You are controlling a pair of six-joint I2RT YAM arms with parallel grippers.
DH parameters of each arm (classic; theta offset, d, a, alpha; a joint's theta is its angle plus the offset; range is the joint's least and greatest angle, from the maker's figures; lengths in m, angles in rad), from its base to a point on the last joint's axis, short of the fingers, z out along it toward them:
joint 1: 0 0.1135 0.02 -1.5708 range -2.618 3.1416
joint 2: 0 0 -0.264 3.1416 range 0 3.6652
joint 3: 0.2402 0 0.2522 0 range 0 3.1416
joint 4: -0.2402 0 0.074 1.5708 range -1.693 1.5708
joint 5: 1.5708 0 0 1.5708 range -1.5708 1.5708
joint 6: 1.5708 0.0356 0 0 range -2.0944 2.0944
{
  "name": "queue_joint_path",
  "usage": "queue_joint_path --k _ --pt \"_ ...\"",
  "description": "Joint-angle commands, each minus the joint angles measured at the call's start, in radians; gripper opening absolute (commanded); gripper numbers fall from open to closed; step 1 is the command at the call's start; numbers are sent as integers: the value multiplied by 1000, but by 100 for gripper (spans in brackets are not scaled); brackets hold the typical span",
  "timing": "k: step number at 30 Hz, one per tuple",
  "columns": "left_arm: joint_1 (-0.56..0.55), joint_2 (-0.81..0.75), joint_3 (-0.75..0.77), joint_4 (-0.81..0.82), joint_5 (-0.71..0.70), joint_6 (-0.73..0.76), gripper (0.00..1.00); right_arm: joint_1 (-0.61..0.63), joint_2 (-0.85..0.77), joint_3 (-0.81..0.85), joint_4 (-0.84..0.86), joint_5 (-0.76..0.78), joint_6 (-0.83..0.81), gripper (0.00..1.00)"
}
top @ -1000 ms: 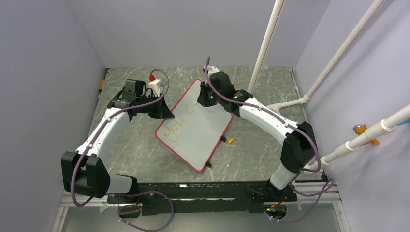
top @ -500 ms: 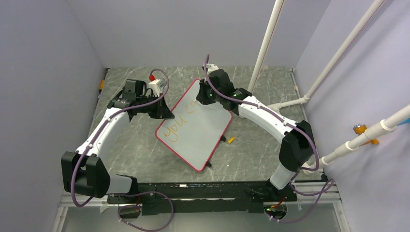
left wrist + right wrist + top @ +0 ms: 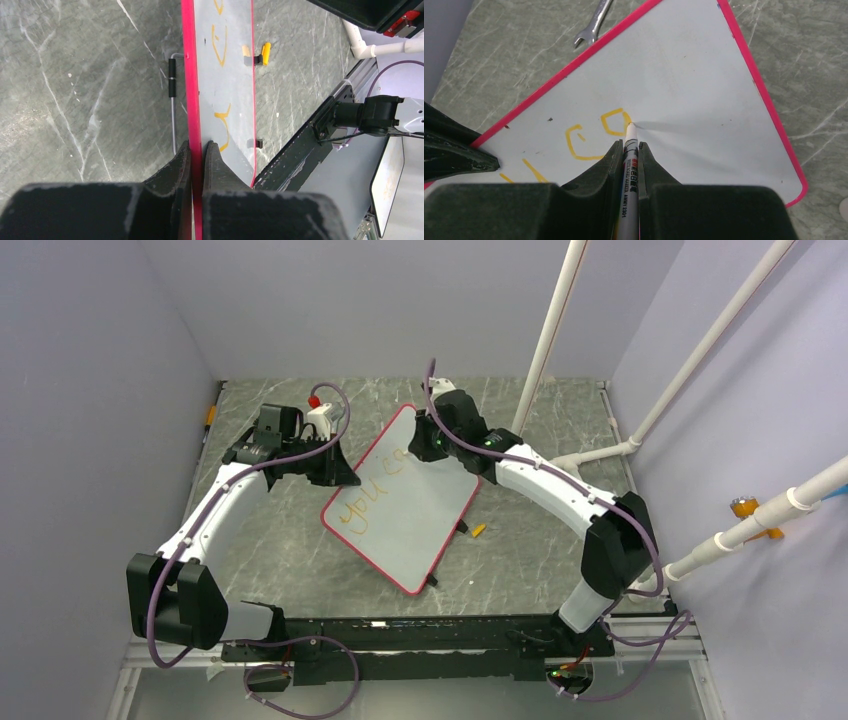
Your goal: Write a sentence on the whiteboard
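Marker tip on the whiteboard (image 3: 415, 515), both tools gripping.

The sentence (image 3: 358, 512) so far reads "you" in orange, then a "c" and a boxy loop. The marker (image 3: 629, 190) touches that loop just ahead of my right tool (image 3: 630, 144), which is clenched on its barrel. The barrel print shows "MARKER"; the rest is too small for me to read. The white, pink-framed board is propped at a tilt, diagonally above the grey surface (image 3: 300, 560). Its long axis runs from my left tool (image 3: 197, 145), clamped on the frame edge, toward the right tool, and the writing follows it.
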Motion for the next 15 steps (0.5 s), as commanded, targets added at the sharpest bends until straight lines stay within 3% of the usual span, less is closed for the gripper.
queue_joint_path --k 1,15 --pt "-16 -38 7 46 -31 88 0 4 -30 -38 10 11 5 0" --pt "-18 -43 3 47 -34 88 0 4 -50 4 -46 127 -49 0"
